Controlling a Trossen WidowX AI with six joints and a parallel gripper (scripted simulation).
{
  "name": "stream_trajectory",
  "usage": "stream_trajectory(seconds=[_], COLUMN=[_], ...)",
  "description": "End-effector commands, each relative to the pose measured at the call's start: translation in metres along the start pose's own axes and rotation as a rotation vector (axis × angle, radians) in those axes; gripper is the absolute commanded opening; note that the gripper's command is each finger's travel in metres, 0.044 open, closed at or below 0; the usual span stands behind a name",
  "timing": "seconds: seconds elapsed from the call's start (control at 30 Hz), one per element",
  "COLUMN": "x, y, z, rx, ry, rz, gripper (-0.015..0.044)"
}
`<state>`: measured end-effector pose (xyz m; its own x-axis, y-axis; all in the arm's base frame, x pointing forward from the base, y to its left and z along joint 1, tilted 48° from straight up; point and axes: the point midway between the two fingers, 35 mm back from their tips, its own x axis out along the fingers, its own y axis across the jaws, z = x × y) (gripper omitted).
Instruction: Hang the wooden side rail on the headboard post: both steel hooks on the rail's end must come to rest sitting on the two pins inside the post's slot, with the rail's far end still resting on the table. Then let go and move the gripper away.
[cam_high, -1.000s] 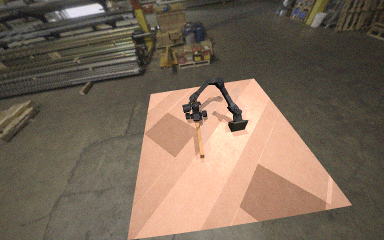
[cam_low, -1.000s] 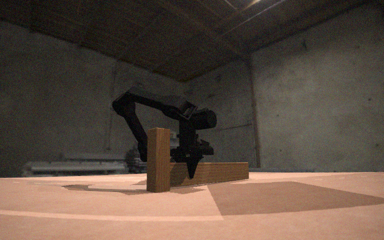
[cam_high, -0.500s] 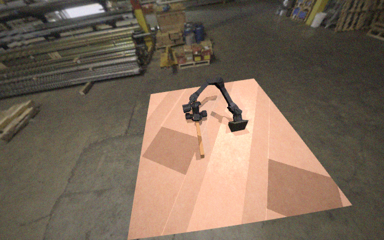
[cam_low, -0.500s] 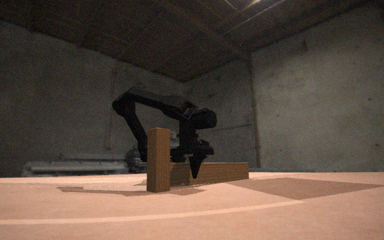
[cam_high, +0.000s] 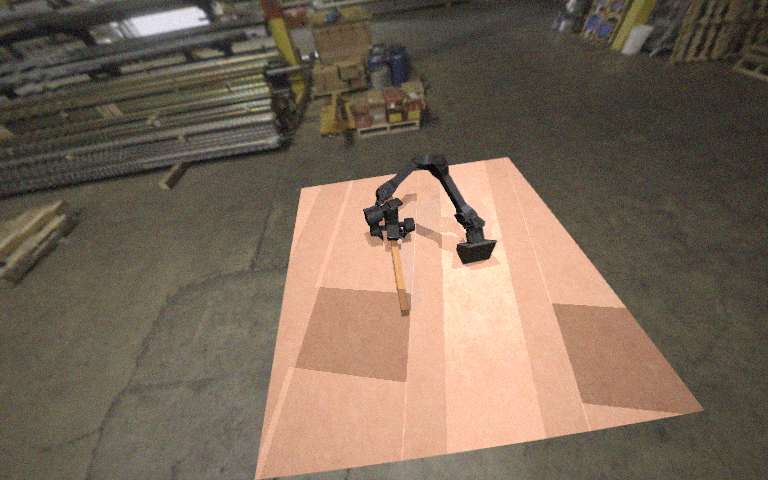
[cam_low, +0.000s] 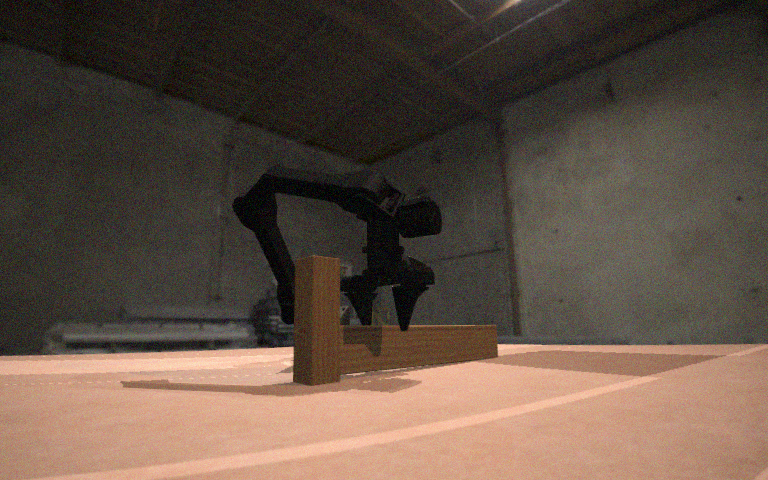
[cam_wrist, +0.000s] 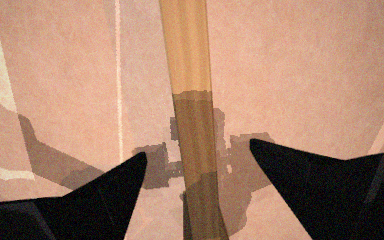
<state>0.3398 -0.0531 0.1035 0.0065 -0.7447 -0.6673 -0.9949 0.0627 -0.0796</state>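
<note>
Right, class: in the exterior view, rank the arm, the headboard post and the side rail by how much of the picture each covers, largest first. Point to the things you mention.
1. Arm (cam_high: 433, 163) (cam_low: 305, 187)
2. Unsure: headboard post (cam_low: 316, 319) and side rail (cam_high: 398, 271) (cam_low: 447, 342) (cam_wrist: 187, 50) look about alike.

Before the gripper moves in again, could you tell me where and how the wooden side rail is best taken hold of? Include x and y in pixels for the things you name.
I'd grip the rail (cam_high: 399, 274) (cam_low: 436, 344) (cam_wrist: 192, 75) across its narrow width, near the post (cam_low: 317, 319), coming from above: it stands on edge, long and slim, its top face exposed and its two broad sides free for the jaws.
</note>
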Motion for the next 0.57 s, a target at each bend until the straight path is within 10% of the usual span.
stream_trajectory(seconds=[0.0,0.53], x=[0.0004,-0.0004], y=[0.0011,0.0007], z=[0.0108,0.0076], rx=[-0.001,-0.011], ry=[-0.002,-0.001], rz=[0.004,0.001], gripper=[0.044,0.044])
